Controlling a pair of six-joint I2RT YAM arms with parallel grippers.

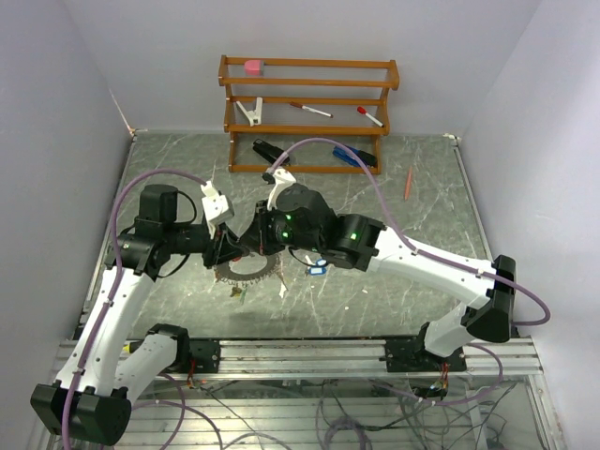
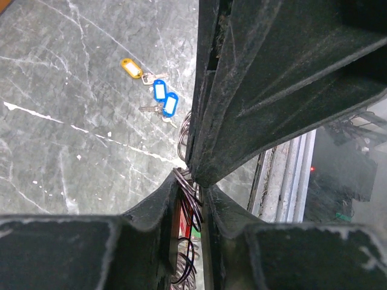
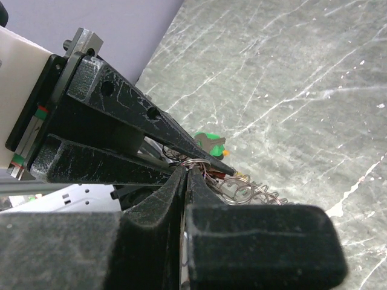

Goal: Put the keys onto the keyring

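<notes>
Soft, even overhead light fills every view, and shadows are faint. The grey-green marbled stone desk [image 1: 422, 187] carries a mild sheen. The nearest black plastic fingers [image 3: 260, 241] look blurred.

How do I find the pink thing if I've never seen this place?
Find the wooden rack at the far edge of the table. The pink block lies on its top shelf, at the left end. It is alone on that shelf; the white clip and pens lie one shelf lower.

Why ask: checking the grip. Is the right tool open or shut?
Shut. The right tool has its fingers touching at the tips, at a small wire loop.
</notes>
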